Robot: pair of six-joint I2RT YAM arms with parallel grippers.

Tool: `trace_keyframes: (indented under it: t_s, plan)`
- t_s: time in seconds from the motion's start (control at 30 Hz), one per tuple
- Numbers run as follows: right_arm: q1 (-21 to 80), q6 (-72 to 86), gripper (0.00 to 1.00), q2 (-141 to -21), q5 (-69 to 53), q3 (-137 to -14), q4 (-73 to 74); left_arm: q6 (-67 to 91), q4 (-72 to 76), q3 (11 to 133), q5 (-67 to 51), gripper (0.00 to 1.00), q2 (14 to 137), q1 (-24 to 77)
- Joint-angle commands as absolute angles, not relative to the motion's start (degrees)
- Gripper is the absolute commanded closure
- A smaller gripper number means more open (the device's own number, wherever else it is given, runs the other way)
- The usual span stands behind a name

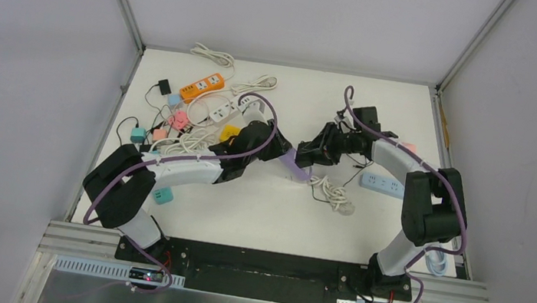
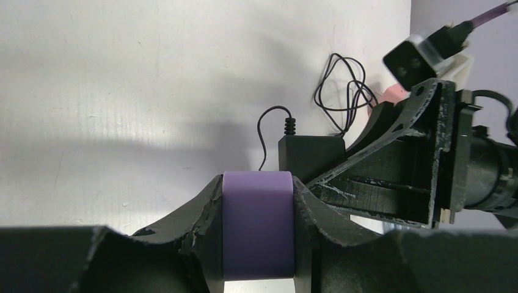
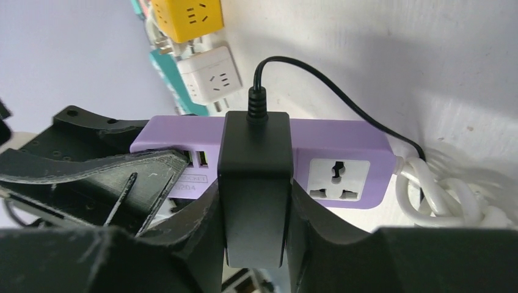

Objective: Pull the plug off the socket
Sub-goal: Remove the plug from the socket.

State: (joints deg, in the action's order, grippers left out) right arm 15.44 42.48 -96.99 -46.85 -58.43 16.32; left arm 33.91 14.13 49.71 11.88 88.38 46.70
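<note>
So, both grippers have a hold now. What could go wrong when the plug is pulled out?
1. The left gripper holds the purple power strip only near one end, so the strip may twist when the right gripper pulls the black plug.
2. The plug's sides look smooth; the fingers might slip off.
3. Its thin cord runs to the white cable coil and could drag it.
</note>
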Motion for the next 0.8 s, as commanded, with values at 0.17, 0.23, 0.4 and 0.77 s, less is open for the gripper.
trace_keyframes:
  t_s: [0.17,0.23,0.4,0.77]
  plan:
    - [19.2,28.0,1.00,-95.2,-34.2,-65.8,28.0,32.3,12.8,54.3,16.1,1.00,87.0,46.7]
    - [19.0,28.3,1.00,-95.2,-37.0,-65.8,27.3,32.4,12.9,54.0,16.5,1.00,86.8,46.6]
    - [17.3,34.1,1.00,-95.1,-45.8,-63.2,20.8,34.0,15.0,51.9,16.0,1.00,86.3,46.0]
    - [14.6,39.1,1.00,-95.7,-49.5,-60.9,15.9,36.9,17.3,48.5,15.2,1.00,84.6,44.4]
